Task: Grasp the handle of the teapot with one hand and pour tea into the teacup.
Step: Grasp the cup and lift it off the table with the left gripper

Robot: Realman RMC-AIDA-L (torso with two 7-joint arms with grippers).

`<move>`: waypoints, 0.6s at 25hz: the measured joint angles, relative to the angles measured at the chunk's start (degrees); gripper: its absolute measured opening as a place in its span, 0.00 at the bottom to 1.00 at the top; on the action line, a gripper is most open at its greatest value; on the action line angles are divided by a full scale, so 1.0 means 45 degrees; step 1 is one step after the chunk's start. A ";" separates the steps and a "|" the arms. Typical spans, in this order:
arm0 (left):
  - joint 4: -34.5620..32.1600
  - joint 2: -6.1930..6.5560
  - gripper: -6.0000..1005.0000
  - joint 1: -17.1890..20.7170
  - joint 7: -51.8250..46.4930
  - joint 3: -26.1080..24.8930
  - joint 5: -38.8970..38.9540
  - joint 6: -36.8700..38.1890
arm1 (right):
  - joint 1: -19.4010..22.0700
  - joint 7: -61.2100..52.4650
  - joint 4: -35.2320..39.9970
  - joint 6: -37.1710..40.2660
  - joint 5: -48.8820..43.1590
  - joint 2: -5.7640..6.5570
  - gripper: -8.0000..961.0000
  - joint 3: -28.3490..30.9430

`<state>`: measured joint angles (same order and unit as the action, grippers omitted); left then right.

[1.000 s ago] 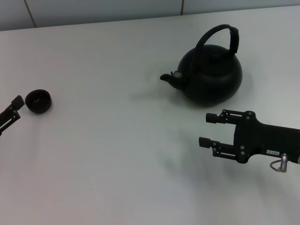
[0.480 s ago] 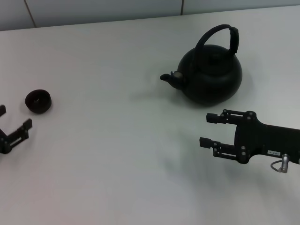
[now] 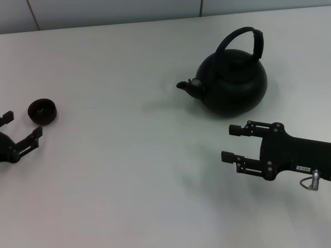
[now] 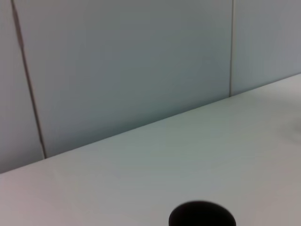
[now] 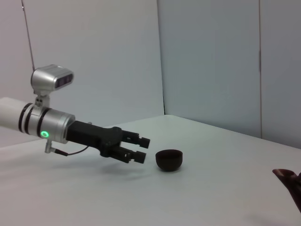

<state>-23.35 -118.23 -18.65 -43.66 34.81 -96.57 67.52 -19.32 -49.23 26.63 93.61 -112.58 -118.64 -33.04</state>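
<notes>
**Teapot untouched, both grippers empty**

The teapot [image 3: 232, 81] stood in the upper right of the head view on the white surface [image 3: 129, 170], its short spout pointing toward frame left and its handle [image 3: 242, 41] arching upright over the lid. In the right wrist view only the tip of the spout showed at the lower right edge; the rest of the pot was cut off.

The teacup [image 3: 42, 111] sat at the far left of the head view, well apart from the teapot. In the left wrist view only its dark rim [image 4: 202, 217] rose above the bottom edge, and whether it held anything could not be made out.

The right gripper [image 3: 230, 143] hovered in the lower right of the head view, below the teapot and clear of it, its jaws spread and holding nothing. Its arm ran off the right edge.

The left gripper [image 3: 21, 127] lay at the left edge of the head view, just below the teacup and partly cut off. The right wrist view showed it [image 5: 141, 149] beside the cup [image 5: 169, 159], not touching it, on a silver arm with a green light. Its jaws stood apart and empty.
</notes>
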 joint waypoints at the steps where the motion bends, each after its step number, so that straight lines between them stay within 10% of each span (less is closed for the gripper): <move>1: 0.0059 -0.0006 0.79 -0.0108 -0.0003 0.0000 -0.0001 -0.0055 | 0.0000 0.0000 0.0001 0.0000 0.0000 0.0000 0.67 0.0000; 15: 0.0700 -0.0036 0.78 -0.1260 -0.0003 0.0191 -0.0027 -0.1448 | 0.0051 -0.0008 0.0248 0.0307 0.0020 -0.0032 0.67 0.0042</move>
<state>-20.20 -118.39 -24.32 -43.68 35.67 -96.69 61.01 -19.09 -49.26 27.74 94.99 -112.49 -118.78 -32.85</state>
